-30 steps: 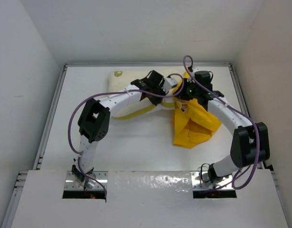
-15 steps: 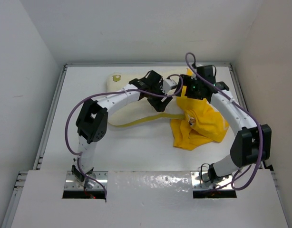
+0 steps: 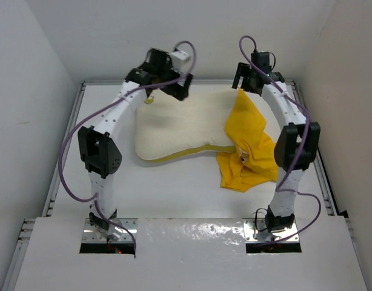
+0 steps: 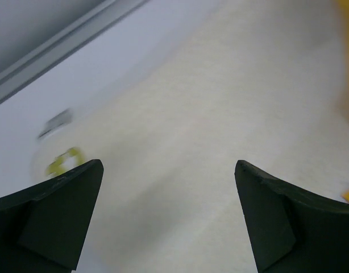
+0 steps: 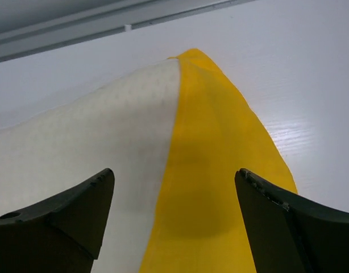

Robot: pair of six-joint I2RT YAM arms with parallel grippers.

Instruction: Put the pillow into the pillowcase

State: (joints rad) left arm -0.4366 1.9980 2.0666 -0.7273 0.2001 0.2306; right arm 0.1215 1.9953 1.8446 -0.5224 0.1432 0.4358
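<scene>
The cream pillow [image 3: 177, 124] lies flat at mid-table, its yellow band along the near edge and its small logo [image 3: 149, 100] at the far left corner. The yellow pillowcase [image 3: 249, 142] lies crumpled over the pillow's right end and spills toward the front. My left gripper [image 3: 179, 91] hovers open above the pillow's far edge. In the left wrist view the gripper [image 4: 167, 165] has only pillow [image 4: 220, 108] and the logo [image 4: 63, 161] below it. My right gripper [image 3: 240, 83] stands open over the pillowcase's far corner. Its wrist view shows the gripper [image 5: 173, 172] above pillowcase [image 5: 217, 170] and pillow [image 5: 89, 142], holding nothing.
The white table [image 3: 174, 194] is fenced by metal rails at the left [image 3: 66, 145], back [image 3: 113, 82] and right [image 3: 307, 121]. White enclosure walls rise behind and beside it. Purple cables loop off both arms.
Both grippers have opened and let go of the fabric. Both arms have pulled back toward the far rail, the left one also rising, and the pillow now lies flat with the pillowcase on its right end.
</scene>
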